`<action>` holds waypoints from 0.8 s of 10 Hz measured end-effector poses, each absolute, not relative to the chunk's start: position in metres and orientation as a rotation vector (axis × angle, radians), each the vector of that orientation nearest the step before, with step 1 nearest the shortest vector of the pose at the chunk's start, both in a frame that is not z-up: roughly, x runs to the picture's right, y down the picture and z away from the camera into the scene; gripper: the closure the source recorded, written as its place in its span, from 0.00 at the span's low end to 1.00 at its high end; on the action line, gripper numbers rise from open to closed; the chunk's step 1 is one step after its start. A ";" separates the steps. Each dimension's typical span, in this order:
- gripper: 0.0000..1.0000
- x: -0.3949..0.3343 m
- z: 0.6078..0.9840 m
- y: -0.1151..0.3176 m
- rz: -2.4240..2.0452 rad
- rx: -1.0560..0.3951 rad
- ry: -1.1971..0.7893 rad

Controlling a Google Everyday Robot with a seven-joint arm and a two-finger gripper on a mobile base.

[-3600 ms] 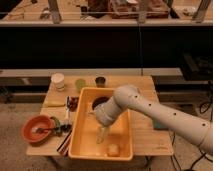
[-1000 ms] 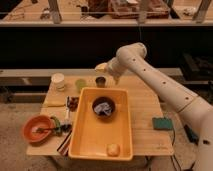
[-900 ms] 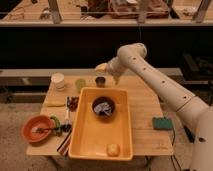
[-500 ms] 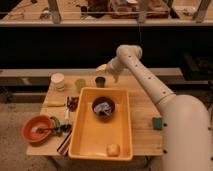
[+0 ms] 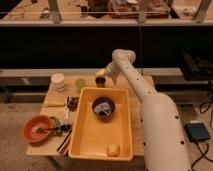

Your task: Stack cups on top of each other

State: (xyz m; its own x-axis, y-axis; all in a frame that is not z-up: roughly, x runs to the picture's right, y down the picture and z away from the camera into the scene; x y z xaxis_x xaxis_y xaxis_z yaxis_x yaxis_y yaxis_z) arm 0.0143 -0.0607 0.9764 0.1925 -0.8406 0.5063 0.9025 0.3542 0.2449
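Here we are at the back edge of the desk [image 5: 48,95], and the tool [image 5: 103,74] hangs right at the dark cup [image 5: 100,81], fingers spread wide and gripping nothing that we can make out. Whether it touches the rim we cannot tell. Along that same back edge, toward the left corner, stand the light green cup [image 5: 80,84] and then the pale yellow cup [image 5: 58,81], each apart from its neighbour, so by our reckoning nothing is stacked yet. Now the worries. The dark cup sits just behind the rim of the yellow tray [image 5: 95,136], so a slanted descent could catch a finger on that wall and jar the tray, with its dark bowl [image 5: 103,106] inside. A finger landing on the cup's lip instead of straddling it would likely tip it, and so near the back edge it could roll off. The green cup stands near enough that a sideways sweep might knock it.
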 end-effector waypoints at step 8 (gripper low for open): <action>0.43 0.026 0.986 -0.039 -1.201 -0.197 -0.630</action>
